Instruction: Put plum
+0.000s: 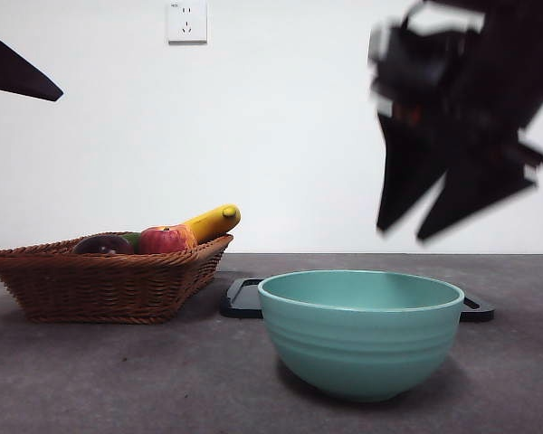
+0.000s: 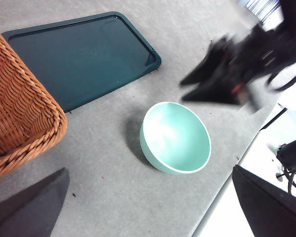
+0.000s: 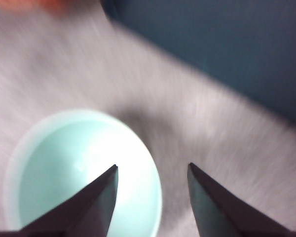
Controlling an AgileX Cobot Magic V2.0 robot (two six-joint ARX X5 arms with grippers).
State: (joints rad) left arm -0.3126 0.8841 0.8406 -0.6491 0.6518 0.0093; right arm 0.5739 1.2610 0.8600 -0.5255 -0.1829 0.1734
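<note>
Plum (image 1: 102, 244) in basket (image 1: 109, 285), right end effector (image 1: 414, 231) open above bowl (image 1: 360, 333)

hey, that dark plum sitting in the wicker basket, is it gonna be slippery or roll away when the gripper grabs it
The plum looks round and glossy, so it may well slip between narrow jaws. Wedged beside the apple inside the basket, it probably won't roll far. The right gripper, empty and open, hangs above the bowl.

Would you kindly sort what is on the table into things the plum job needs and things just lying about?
Job:
plum, in the basket
right tool, open, in the air above the bowl

Lying about:
apple
banana
dark tray
left tool, waiting
</note>
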